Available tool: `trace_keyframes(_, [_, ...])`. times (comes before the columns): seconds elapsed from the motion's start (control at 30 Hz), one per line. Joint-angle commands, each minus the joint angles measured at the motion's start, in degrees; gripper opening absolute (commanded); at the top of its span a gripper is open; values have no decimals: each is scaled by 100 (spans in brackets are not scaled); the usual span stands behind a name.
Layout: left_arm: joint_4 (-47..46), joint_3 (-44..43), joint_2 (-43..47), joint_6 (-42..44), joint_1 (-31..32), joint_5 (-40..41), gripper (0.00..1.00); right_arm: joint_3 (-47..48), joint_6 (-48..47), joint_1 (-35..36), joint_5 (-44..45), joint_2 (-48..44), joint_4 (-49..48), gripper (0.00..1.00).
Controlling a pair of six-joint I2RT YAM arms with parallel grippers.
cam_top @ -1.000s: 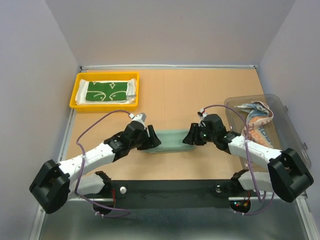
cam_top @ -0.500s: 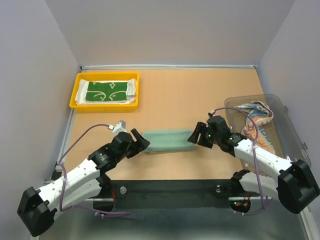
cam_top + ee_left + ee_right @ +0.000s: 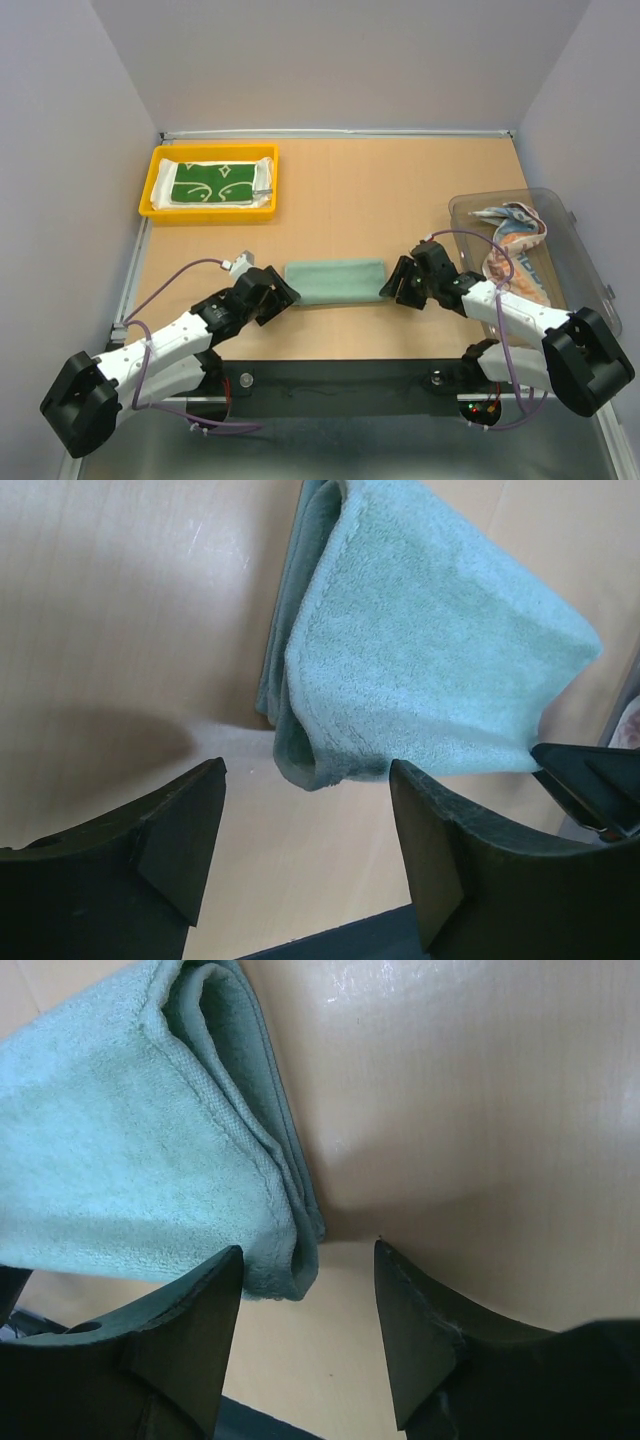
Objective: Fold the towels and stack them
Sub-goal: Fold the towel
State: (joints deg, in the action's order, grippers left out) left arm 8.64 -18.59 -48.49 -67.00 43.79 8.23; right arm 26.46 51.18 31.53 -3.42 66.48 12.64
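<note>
A pale teal-green towel [image 3: 335, 281] lies folded in a long strip on the table, between my two grippers. My left gripper [image 3: 283, 297] is open and empty at the strip's left near corner; the towel [image 3: 420, 650] lies just beyond its fingertips. My right gripper [image 3: 392, 290] is open and empty at the strip's right near corner, the towel [image 3: 130, 1160] just ahead of it. A dark green towel with white marks [image 3: 214, 183] lies on a white one in the yellow tray [image 3: 152, 195]. A white towel with blue and orange print [image 3: 512, 243] sits crumpled in the clear bin [image 3: 580, 262].
The yellow tray stands at the back left, the clear bin at the right edge. A black bar [image 3: 340, 378] runs along the near edge between the arm bases. Grey walls close in the table at the back and sides.
Both grippers have let go of the teal towel and drawn back toward the near edge. The towel now lies flat in a folded strip.
</note>
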Motion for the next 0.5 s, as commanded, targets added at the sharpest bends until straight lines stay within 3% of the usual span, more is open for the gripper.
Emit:
trace_keyframes(0.0, [-346,119,-82,-129,7,-93,72,-88,138,29,-36,-29,-315,58])
trace_keyframes(0.47, [-539,356,-12,-138,7,-419,46,-132,226,20,-97,-179,-368,45])
